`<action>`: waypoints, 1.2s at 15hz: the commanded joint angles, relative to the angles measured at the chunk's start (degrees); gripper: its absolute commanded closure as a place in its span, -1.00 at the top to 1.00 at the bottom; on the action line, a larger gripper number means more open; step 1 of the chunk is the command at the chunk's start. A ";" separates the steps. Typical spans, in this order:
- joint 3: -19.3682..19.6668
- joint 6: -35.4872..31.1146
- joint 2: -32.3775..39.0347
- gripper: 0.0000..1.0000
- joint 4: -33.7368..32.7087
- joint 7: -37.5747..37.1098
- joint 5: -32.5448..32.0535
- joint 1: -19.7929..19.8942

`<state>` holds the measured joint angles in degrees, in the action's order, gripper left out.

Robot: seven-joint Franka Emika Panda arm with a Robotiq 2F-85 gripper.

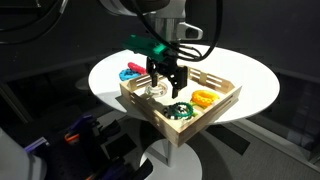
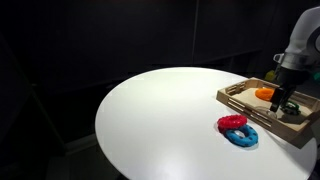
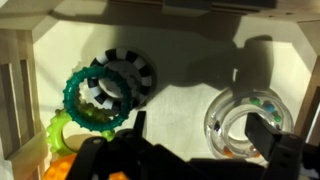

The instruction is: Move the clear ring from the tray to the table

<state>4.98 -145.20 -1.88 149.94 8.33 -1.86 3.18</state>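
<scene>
The clear ring (image 3: pixel 243 127) lies flat on the floor of the light-wood tray (image 3: pixel 14 70); small coloured beads show inside it. My gripper (image 3: pixel 202 135) is open just above the tray floor. One finger is on bare floor beside the ring and the other is over the ring's far side. In an exterior view the gripper (image 1: pixel 167 80) hangs low inside the tray (image 1: pixel 158 120), with the ring (image 1: pixel 155 92) faint beneath it. The tray stands on the round white table (image 1: pixel 250 75). In an exterior view the gripper (image 2: pixel 287 103) is over the tray (image 2: pixel 238 97).
A green ring, a black-and-white striped ring and a lime green ring (image 3: pixel 58 130) also lie in the tray, with an orange one (image 1: pixel 203 98) near them. A red ring (image 2: pixel 232 122) and a blue ring (image 2: pixel 243 137) lie on the table beside the tray.
</scene>
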 commanded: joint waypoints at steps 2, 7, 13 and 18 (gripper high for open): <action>-0.62 -1.49 3.62 1.00 -2.14 -1.27 -1.34 0.16; -1.19 -2.14 5.77 1.00 -4.24 -1.80 -1.90 -0.22; -1.57 -1.97 8.35 0.82 -6.21 -1.91 -1.97 -0.40; -1.92 -1.30 8.19 -0.17 -7.28 -1.48 -1.61 -0.44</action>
<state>3.32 -146.97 5.84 143.97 8.15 -2.51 2.90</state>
